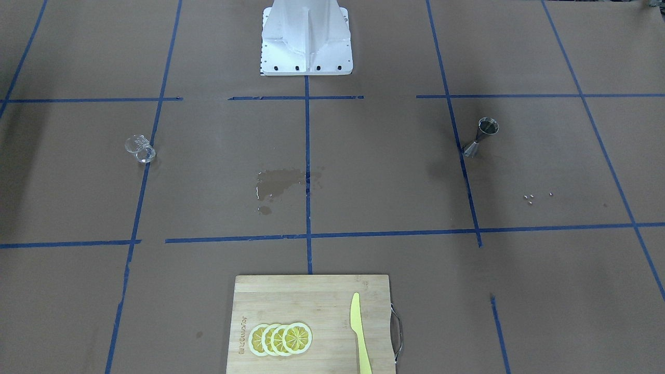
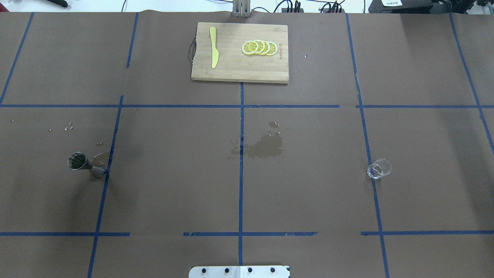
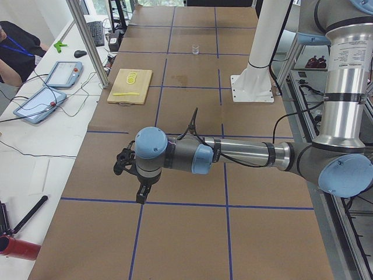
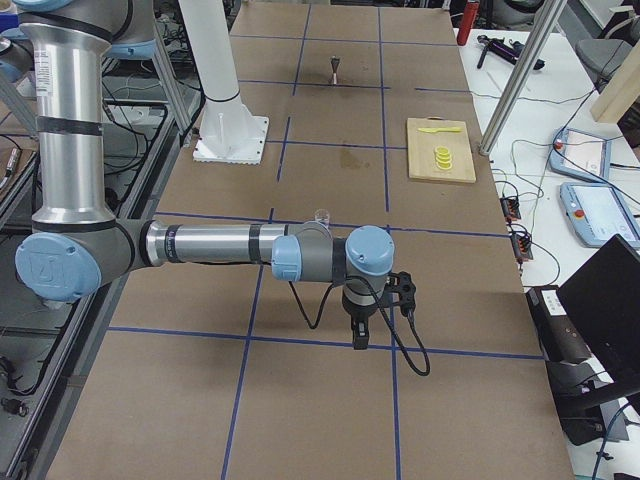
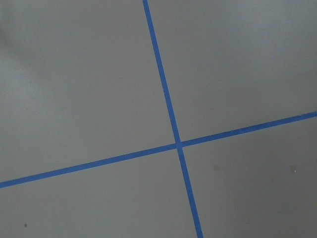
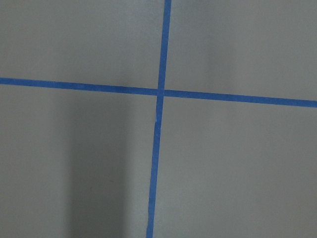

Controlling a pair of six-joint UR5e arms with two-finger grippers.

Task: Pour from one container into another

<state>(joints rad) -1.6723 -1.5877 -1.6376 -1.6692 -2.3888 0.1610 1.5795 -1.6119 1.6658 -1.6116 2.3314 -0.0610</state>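
The clear glass beaker (image 2: 379,168) stands alone on the brown table, on the robot's right side; it also shows as the beaker (image 1: 140,149) and, just behind the near arm, the beaker (image 4: 321,215). The steel hourglass jigger (image 2: 87,165) stands on the left side, also seen as the jigger (image 1: 480,137). Neither gripper is near either one. The left gripper (image 3: 141,195) and right gripper (image 4: 359,338) point down over tape crossings at the table's ends and show only in the side views, so I cannot tell whether they are open or shut. Both wrist views show only paper and blue tape.
A wet patch (image 2: 264,148) darkens the table's middle, and droplets (image 2: 68,127) lie near the jigger. A wooden cutting board (image 2: 231,69) with lemon slices (image 2: 259,48) and a yellow knife (image 2: 214,47) sits at the far edge. The robot's base (image 1: 306,41) stands mid-table.
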